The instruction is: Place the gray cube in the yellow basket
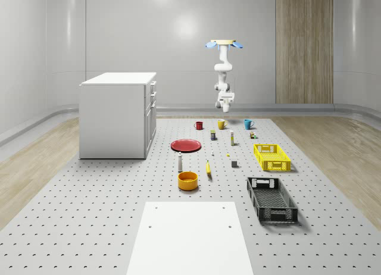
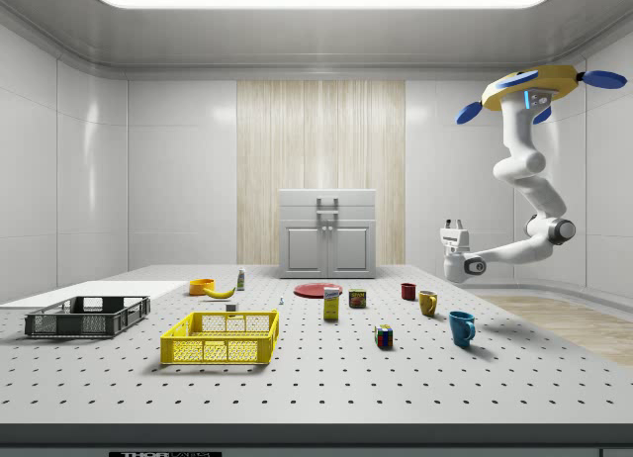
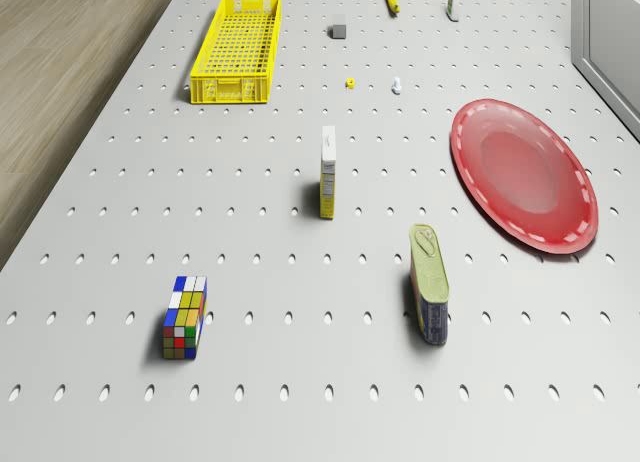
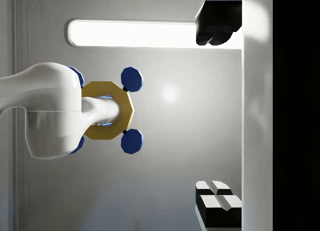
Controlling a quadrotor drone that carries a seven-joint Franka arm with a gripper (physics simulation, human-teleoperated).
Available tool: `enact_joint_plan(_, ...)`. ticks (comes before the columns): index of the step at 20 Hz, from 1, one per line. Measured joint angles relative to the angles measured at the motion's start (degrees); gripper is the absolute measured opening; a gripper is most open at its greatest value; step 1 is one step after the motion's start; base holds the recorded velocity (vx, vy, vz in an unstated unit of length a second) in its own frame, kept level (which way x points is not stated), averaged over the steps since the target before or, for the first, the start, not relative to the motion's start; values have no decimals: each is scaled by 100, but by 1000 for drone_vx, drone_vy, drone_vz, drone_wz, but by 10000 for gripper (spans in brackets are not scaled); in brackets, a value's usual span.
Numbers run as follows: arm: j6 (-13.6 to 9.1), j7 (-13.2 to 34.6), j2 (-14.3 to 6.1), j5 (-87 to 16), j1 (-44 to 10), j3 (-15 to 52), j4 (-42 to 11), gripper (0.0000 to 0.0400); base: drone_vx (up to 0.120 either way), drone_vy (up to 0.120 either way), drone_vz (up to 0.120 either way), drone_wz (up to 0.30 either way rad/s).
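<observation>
The gray cube (image 1: 234, 163) (image 3: 339, 27) sits on the perforated table just off the yellow basket's (image 1: 272, 157) (image 2: 222, 338) (image 3: 237, 47) long side, toward the whole-scene view's left. The drone (image 1: 224, 44) (image 2: 539, 86) hovers high over the table's far edge, above the row of mugs. Its white arm hangs down and bends, so the gripper (image 1: 227, 96) (image 2: 454, 223) points upward, well above the table and far from the cube. In the wrist view the gripper (image 4: 217, 116) looks up at the drone's yellow body (image 4: 107, 110), fingers (image 4: 217, 203) wide apart, open and holding nothing.
A red plate (image 3: 522, 172), a tin can (image 3: 429, 282), a small carton (image 3: 327, 172) and a Rubik's cube (image 3: 185, 317) lie on the table below the drone. Mugs (image 1: 221, 124) stand in the far row. A white cabinet (image 1: 119, 114), a black crate (image 1: 271, 199) and an orange bowl (image 1: 187, 180) also stand here.
</observation>
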Motion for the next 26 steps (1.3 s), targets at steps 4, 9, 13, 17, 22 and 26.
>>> enact_joint_plan(4, 17, 3, -12, -23, -6, 18, -12, 400, 120, 0, 0, 0)
enact_joint_plan(9, 39, 10, -27, -88, -21, 64, -27, 400, 120, 0, 0, 0)
enact_joint_plan(13, 57, 24, -40, -197, -46, 142, -42, 400, 120, 0, 0, 0)
enact_joint_plan(17, 77, 53, -55, -412, -93, 295, -63, 400, 120, 0, 0, 0)
enact_joint_plan(22, 108, 130, -84, -988, -219, 704, -134, 400, 120, 0, 0, 0)
enact_joint_plan(26, 152, 266, -138, -1933, -431, 1367, -330, 400, 120, 0, 0, 0)
